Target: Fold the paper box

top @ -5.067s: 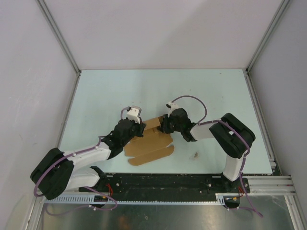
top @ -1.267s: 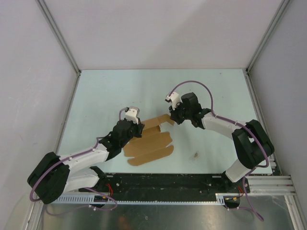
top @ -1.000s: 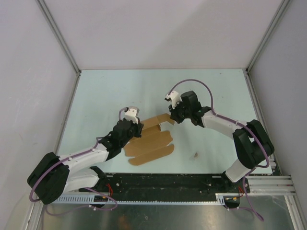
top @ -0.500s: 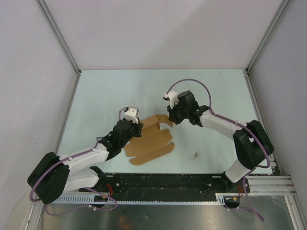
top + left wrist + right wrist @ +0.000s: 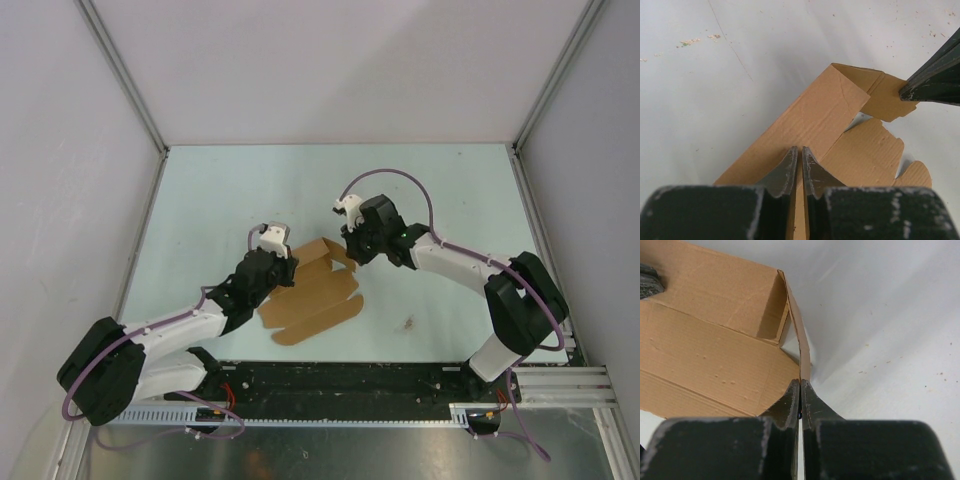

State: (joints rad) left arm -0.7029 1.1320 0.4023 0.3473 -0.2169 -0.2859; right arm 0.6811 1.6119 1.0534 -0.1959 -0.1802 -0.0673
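The paper box (image 5: 312, 296) is a brown die-cut cardboard sheet lying partly flat on the table between the two arms. Its far panel is raised, with an end flap turned in. My left gripper (image 5: 289, 271) is shut on the upright edge of that raised panel (image 5: 815, 117), the cardboard pinched between the jaws (image 5: 800, 150). My right gripper (image 5: 348, 251) is shut on a thin end flap (image 5: 803, 352) at the sheet's far right corner. In the left wrist view the right gripper's fingers (image 5: 932, 82) show holding that tab. The near tabs stay flat on the table.
The pale green table (image 5: 450, 200) is bounded by white walls and metal frame rails (image 5: 545, 250). A small dark speck (image 5: 408, 322) lies right of the sheet. The arm bases sit on the black rail (image 5: 340, 380) at the near edge.
My right gripper has moved left and toward the left gripper with the end flap, swinging it inward as the far panel rose. The left gripper has kept its place and grip.
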